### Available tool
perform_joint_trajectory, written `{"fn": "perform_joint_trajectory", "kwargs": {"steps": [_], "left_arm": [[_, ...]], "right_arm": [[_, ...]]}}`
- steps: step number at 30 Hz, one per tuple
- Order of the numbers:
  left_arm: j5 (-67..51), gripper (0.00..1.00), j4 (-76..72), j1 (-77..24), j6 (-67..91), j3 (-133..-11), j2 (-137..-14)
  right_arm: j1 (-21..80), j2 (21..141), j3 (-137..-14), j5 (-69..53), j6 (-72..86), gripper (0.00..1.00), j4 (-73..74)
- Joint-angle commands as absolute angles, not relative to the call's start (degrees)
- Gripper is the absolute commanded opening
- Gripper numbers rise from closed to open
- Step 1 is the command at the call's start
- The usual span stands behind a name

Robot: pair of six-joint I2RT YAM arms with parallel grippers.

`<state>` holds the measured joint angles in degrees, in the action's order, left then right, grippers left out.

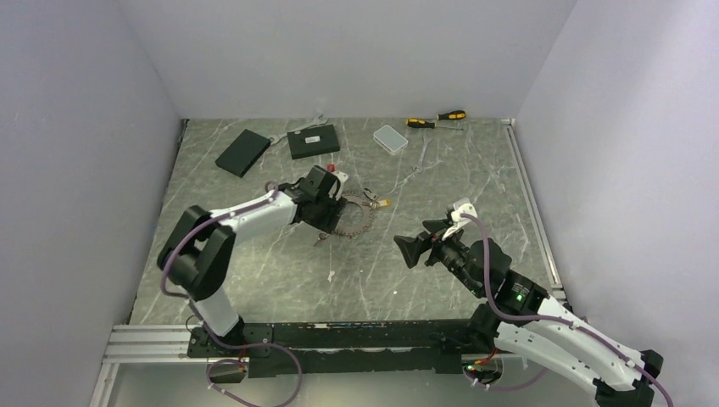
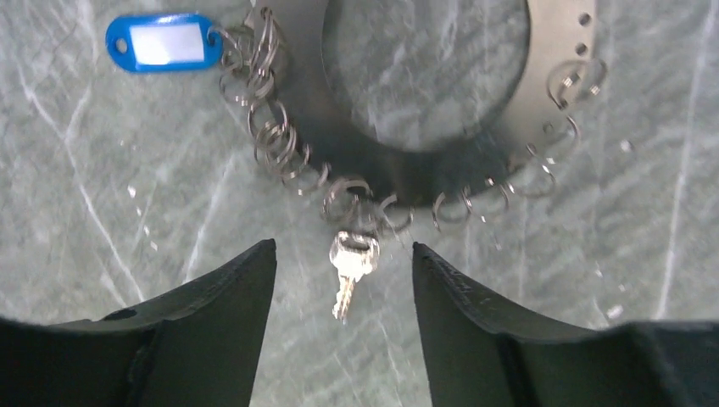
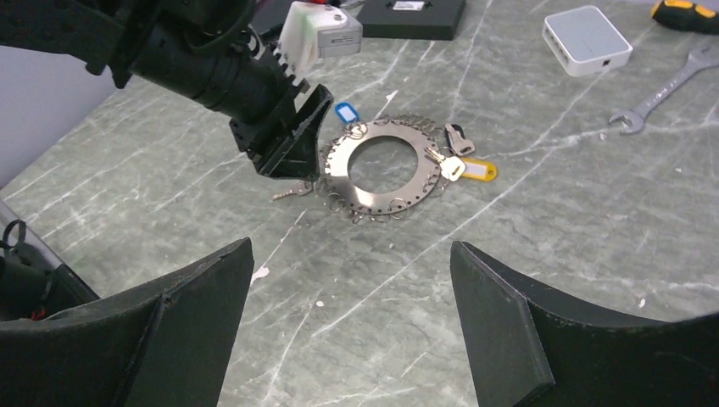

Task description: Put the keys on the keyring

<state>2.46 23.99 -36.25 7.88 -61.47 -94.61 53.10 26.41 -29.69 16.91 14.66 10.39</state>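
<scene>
Your keyring [image 3: 339, 165] lies flat mid-table, its rim hung with small rings [image 2: 275, 140]. The blue tag [image 2: 161, 42] sits among the rings on its left side. A yellow tag [image 3: 476, 170] lies just right of the ring, and a silver key [image 3: 458, 136] lies just beyond that tag; I cannot tell whether either is threaded on.

Your left claw [image 2: 343, 254] is open, low over the table [image 1: 254, 280], with the jaws either side of a silver key [image 2: 349, 270] at the ring's near-left edge. That key's head touches a small ring, but whether it is hooked through is not clear. Judge the job as part done: treat this key as the one in hand, with the right-side keys left to check.

Your right claw [image 3: 352, 244] is open and holds nothing, raised well to the near right of the ring. Bare table lies between it and the ring, so you have room to come in from there. A wrench [image 3: 661, 93] and a white box [image 3: 587, 38] lie further off, toward the far right. The left arm crowds the ring's left side.
</scene>
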Motion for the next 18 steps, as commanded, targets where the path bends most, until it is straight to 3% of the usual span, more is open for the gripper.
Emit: {"fn": "perform_joint_trajectory", "kwargs": {"steps": [1,11,18], "left_arm": [[5.8,0.61,20.6,-36.3,12.1,-66.3,-100.0],[4.1,0.51,18.0,-36.3,13.9,-73.0,-110.2],[2.6,0.66,17.1,-36.3,12.6,-79.3,-113.7]], "right_arm": [[53.4,26.7,-29.0,19.7,16.9,0.89,8.2],[53.4,25.7,-27.7,20.5,16.5,0.89,8.3],[53.4,23.9,-27.7,20.7,15.0,0.89,9.1]]}}
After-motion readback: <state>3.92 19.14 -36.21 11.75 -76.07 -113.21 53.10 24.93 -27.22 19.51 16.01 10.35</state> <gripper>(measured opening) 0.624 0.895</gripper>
